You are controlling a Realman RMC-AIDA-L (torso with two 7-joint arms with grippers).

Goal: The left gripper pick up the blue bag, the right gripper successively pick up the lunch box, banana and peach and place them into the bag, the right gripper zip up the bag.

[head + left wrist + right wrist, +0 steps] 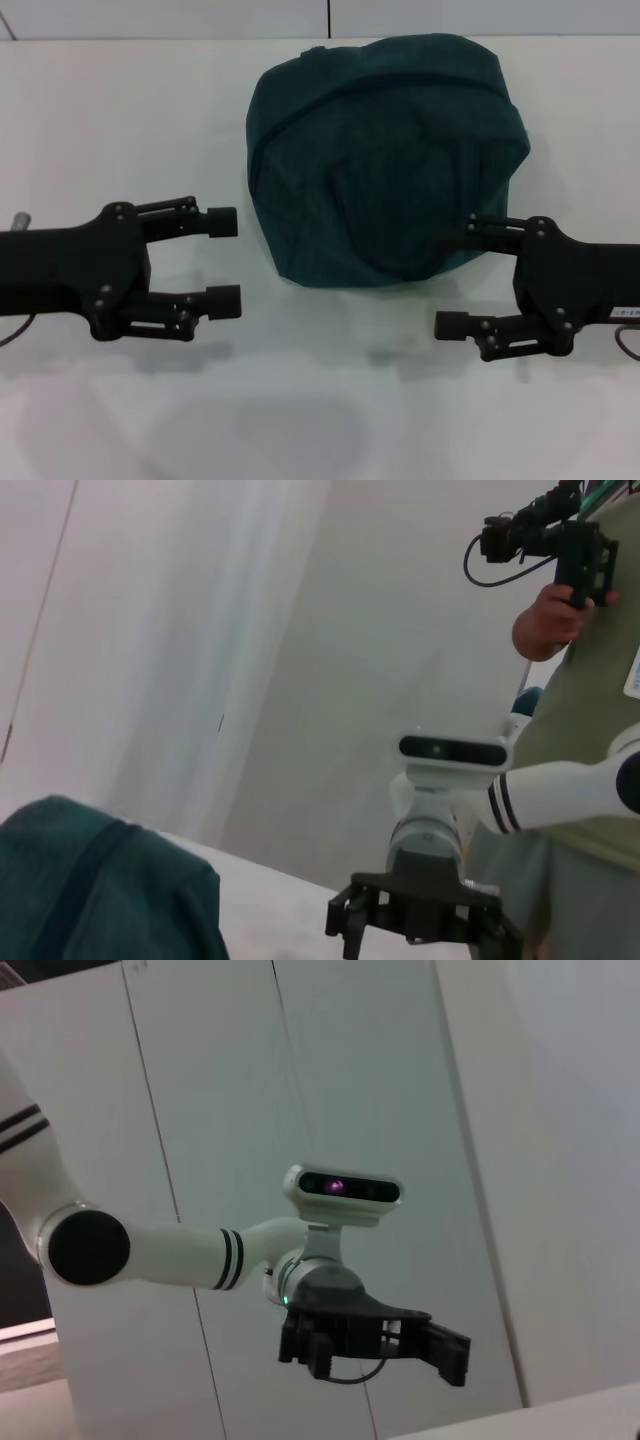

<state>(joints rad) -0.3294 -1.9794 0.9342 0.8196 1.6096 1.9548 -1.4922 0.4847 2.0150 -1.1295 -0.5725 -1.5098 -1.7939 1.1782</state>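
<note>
While the bag (385, 160) lies closed on the bench (120, 120), its contents stay hidden. Left hand (225, 262) gapes wide beside it. Right hand (460, 275) is wide too, upper finger over the bag's edge.

Bag's near end between both claws; bag (385, 160) blocks beyond.

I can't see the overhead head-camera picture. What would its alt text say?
A dark teal bag sits closed and bulging on a white table. Two black grippers, left gripper and right gripper, flank its near side with fingers open, holding nothing.
</note>
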